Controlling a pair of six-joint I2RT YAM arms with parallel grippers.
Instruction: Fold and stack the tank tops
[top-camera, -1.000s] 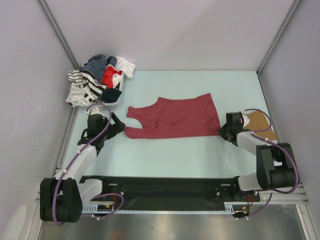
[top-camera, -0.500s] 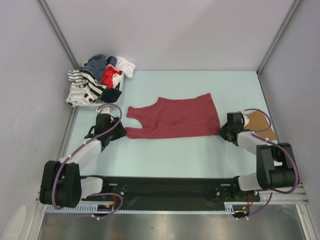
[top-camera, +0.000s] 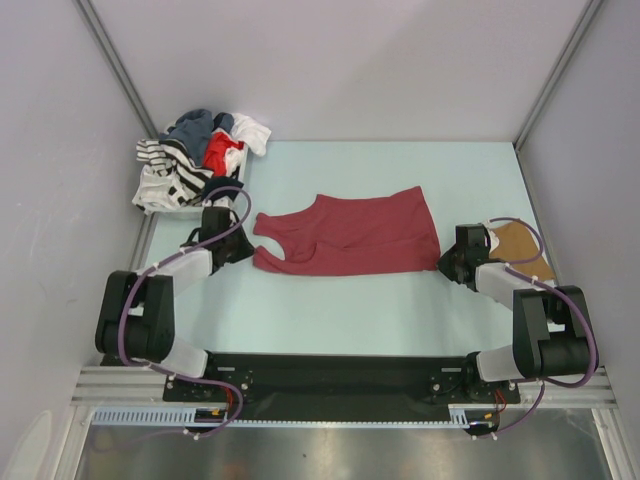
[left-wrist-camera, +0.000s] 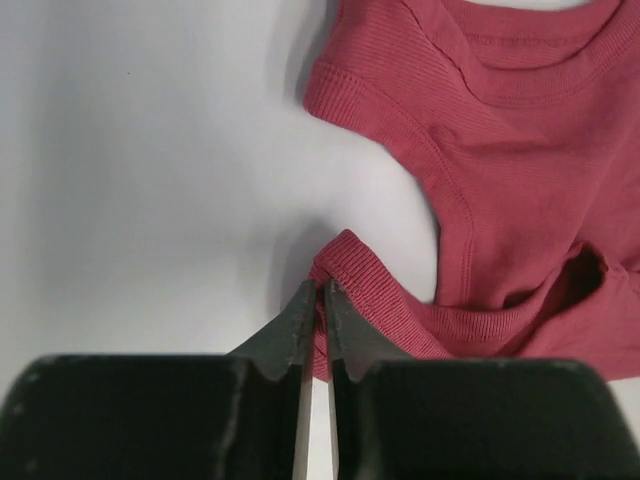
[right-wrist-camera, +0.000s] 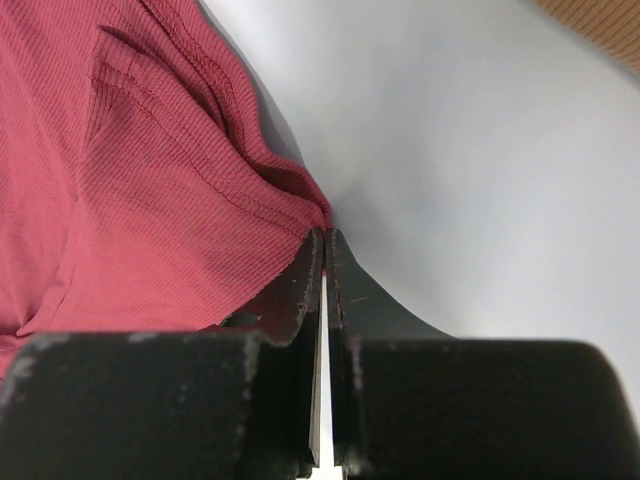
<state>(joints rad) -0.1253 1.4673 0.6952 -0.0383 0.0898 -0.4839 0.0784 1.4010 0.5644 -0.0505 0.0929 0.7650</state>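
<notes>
Maroon tank top (top-camera: 355, 235) is lying across the middle of the table (top-camera: 400, 320), with its near side already folded over and its long axis running left to right: the shoulder straps are pointing toward the left arm and the hem is facing the right arm. At the strap end, the left claw (left-wrist-camera: 320, 292) is pinching the nearer strap (left-wrist-camera: 352, 268), its jaws standing almost together with a sliver of ribbed red cloth showing between them. The farther strap (left-wrist-camera: 345, 95) is lying loose beyond it. At the other end, the right claw (right-wrist-camera: 322, 238) is sitting fully closed at the near hem corner (right-wrist-camera: 300, 205). The cloth is running right up to its tips, so it is reading as a grip on that corner, though the pinch itself is hidden by the fingers.

Both held points are sitting on the garment's near long edge, each arm taking the end closest to it, and the body of the cloth is lying away from the arms. The coming move is probably turning on that: letting go of the near edge, which is already folded over.

A tan tank top (top-camera: 522, 245) is resting beside the right arm, apart from the red one, and a pile of mixed clothes (top-camera: 195, 165) is sitting in the far-left corner
</notes>
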